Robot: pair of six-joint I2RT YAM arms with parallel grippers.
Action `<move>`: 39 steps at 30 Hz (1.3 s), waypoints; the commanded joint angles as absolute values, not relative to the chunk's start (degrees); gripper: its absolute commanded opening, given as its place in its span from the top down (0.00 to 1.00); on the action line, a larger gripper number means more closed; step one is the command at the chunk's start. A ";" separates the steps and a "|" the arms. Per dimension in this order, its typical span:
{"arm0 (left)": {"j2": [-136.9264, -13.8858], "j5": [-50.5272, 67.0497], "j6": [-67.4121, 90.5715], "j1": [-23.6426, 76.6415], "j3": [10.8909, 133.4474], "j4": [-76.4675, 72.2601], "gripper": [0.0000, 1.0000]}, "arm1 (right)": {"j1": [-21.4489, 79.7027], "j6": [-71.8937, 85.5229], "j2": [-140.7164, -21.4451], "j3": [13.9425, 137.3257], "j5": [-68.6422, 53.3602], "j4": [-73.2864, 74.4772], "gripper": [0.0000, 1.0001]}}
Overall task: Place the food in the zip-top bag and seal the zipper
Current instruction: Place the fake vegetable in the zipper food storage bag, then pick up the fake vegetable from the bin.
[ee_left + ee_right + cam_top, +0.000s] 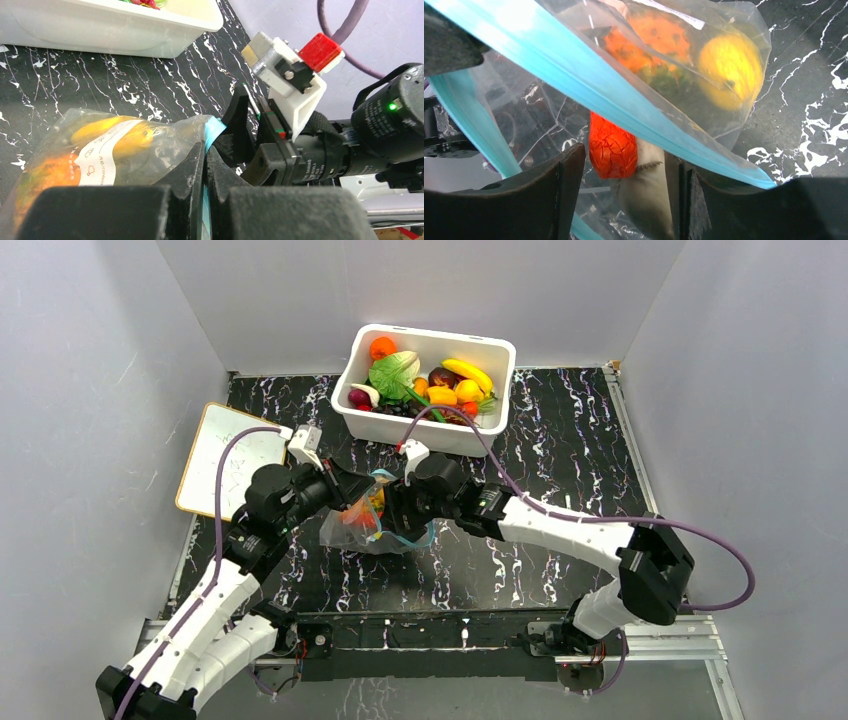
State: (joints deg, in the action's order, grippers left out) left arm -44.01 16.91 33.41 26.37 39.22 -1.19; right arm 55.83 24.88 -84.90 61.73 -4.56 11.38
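bag (372, 525) mid-table, near the tub (430, 425) but apart, bare table (560, 470) to its right. left gripper (205, 155) pinches the teal zipper (589, 95); right gripper (631, 175), jaws apart, at the gaping mouth around a red piece (613, 150). clear, crinkled; orange and yellow food (729, 70) inside.

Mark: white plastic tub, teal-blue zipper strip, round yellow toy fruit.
White plastic tub (370, 423): top view, front wall.
Teal-blue zipper strip (589, 80): right wrist, mid-strip.
Round yellow toy fruit (729, 70): right wrist, centre.

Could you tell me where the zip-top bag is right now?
In the top view, the zip-top bag sits mid-table between the left gripper and the right gripper, just in front of the white tub.
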 commanded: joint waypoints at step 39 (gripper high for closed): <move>-45.35 30.11 8.80 26.54 38.75 6.91 1.00 | 30.56 2.17 -98.99 94.88 20.05 21.08 0.46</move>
State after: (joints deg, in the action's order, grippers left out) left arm -46.65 27.70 11.25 26.37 39.75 8.95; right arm 33.04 5.65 -94.15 85.65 14.24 22.31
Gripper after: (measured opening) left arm 0.010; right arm 0.543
